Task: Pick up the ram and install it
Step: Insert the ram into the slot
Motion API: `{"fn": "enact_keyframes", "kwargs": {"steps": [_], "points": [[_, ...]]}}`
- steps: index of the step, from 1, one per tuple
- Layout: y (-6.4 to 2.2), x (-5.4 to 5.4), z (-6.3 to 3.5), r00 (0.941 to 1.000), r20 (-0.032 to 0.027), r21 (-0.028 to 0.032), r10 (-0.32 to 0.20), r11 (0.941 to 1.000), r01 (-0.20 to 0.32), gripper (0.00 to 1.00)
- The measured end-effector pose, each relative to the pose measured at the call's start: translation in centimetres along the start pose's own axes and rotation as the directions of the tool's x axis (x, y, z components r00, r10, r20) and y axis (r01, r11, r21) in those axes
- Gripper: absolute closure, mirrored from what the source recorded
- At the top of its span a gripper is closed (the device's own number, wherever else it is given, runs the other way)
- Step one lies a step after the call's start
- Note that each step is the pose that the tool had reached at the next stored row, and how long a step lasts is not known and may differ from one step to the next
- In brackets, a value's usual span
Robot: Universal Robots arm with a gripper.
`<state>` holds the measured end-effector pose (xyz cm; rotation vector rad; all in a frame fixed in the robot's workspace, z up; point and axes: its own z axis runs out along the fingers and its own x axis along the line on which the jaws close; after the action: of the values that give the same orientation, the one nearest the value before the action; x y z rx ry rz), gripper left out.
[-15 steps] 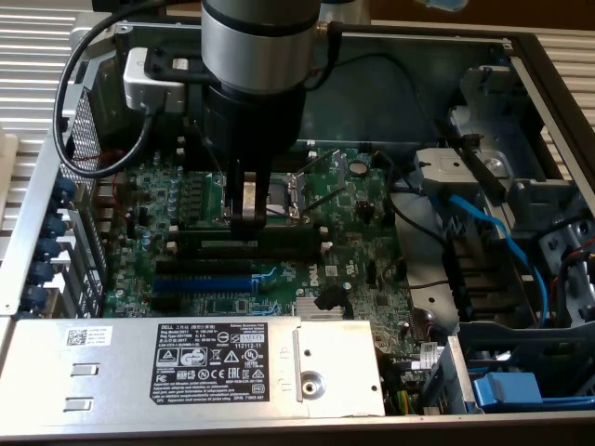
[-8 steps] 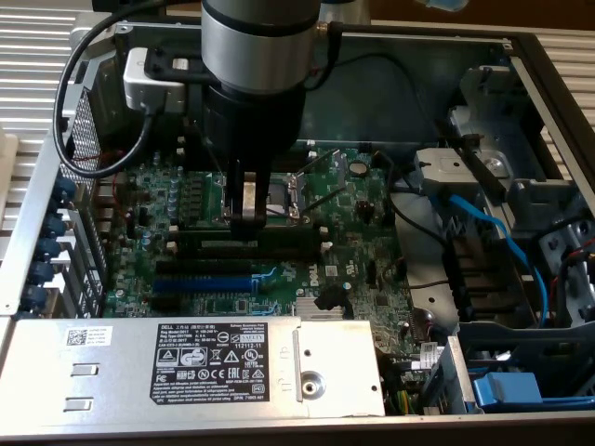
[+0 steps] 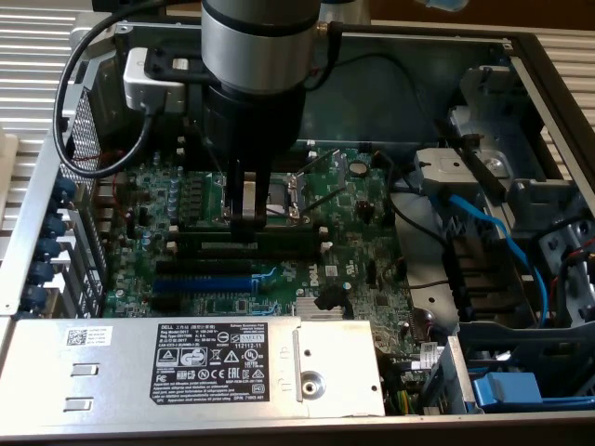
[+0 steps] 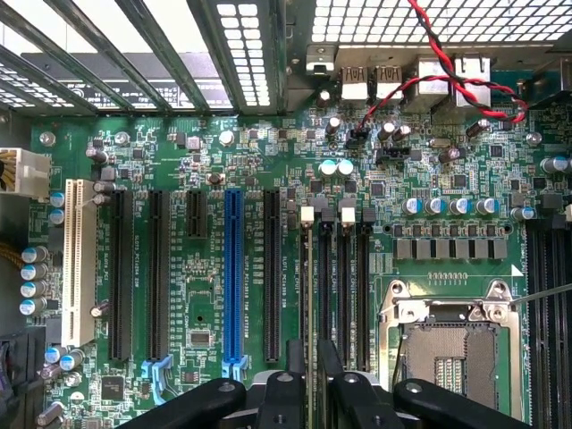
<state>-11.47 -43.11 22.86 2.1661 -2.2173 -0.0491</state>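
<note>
Two black fingers (image 4: pixel 294 371) sit nearest the wrist camera, a little apart on either side of the ram (image 4: pixel 309 286), a long, narrow, dark green-black memory stick. A thin gap shows beside it, so I judge them released rather than clamped. The stick stands on edge in the outermost of a row of long black memory slots with white end clips (image 4: pixel 347 268), the one farthest from the square silver processor socket (image 4: pixel 451 313), and it runs the slot's whole length. Farther across the green motherboard (image 4: pixel 179 152) lies a long blue plastic expansion slot (image 4: pixel 234 268), and at the back a twisted red-and-black wire (image 4: pixel 451 54) crosses above the rear ports. In the exterior view the silver-and-black arm (image 3: pixel 256 56) hangs straight down into the open grey metal computer case (image 3: pixel 539 56). By my reading, picking up and placing are done. Whether the stick is pressed fully home with its clips latched I cannot tell, and that is the one part left open.
</note>
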Motion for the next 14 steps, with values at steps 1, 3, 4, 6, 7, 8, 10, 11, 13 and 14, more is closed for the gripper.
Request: {"fn": "enact_keyframes", "kwargs": {"steps": [1, 3, 4, 6, 7, 8, 10, 11, 13, 14], "points": [[0.0, 0.0, 0.0, 1.0, 0.0, 0.0, 0.0, 1.0, 0.0, 0.8], [0.0, 0.0, -0.1, 1.0, 0.0, 0.0, 0.0, 1.0, 0.0, 0.8], [0.01, 0.0, -0.26, 1.0, 0.0002, 0.0, 0.0, 1.0, 0.0, 0.8], [0.03, 0.0, -0.64, 1.0, -0.0001, 0.0, 0.0, 1.0, 0.0, 0.8], [0.04, 0.0, -0.84, 1.0, 0.0001, 0.0001, 0.0, 1.0, 0.0, 0.8], [0.06, 0.0, -1.05, 1.0, 0.0001, 0.0, 0.0, 1.0, 0.0, 0.8], [0.07, 0.0, -1.43, 1.0, 0.0001, 0.0, 0.0, 1.0, 0.0, 0.8], [0.08, 0.0, -1.55, 1.0, 0.0, -0.0001, 0.0, 1.0, 0.0, 0.8], [0.08, 0.0, -1.58, 1.0, 0.0003, 0.0001, 0.0, 1.0, 0.0, 0.8], [0.08, 0.0, -1.58, 1.0, 0.0003, 0.0001, 0.0, 1.0, 0.0, 0.8]]}}
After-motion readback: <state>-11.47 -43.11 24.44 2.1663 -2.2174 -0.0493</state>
